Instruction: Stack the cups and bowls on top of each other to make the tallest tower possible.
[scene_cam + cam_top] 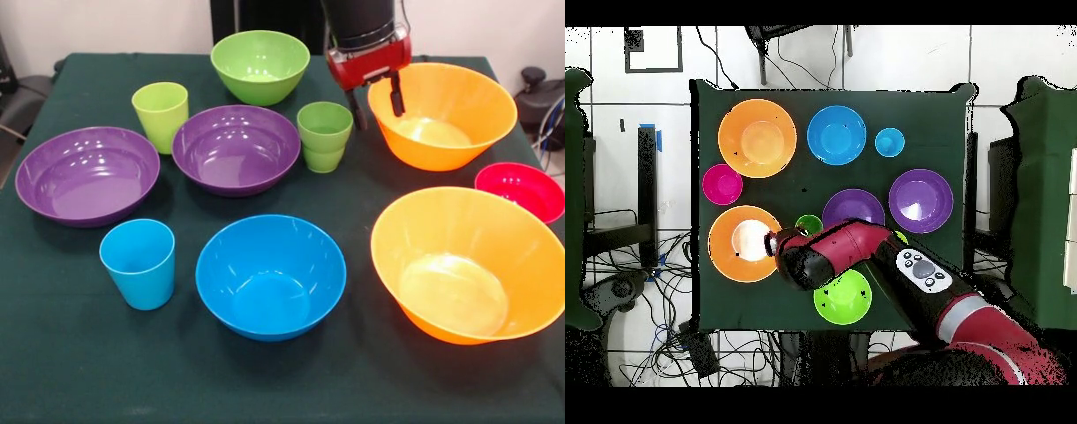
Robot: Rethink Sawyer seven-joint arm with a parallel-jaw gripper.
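Red-and-black arm (865, 250), black-fingered claw (375, 100) (grey button panel)

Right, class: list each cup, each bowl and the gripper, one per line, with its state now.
cups: three, upright, separate, empty.
orange bowls: two, upright, unstacked.
purple bowls: two, upright, side by side.
blue bowl: upright, empty.
green bowl: upright, empty.
red bowl: upright, empty.
gripper: open, straddling far orange bowl's rim.

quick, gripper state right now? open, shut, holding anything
Gripper: open and empty, one finger on each side of the far orange bowl's rim.
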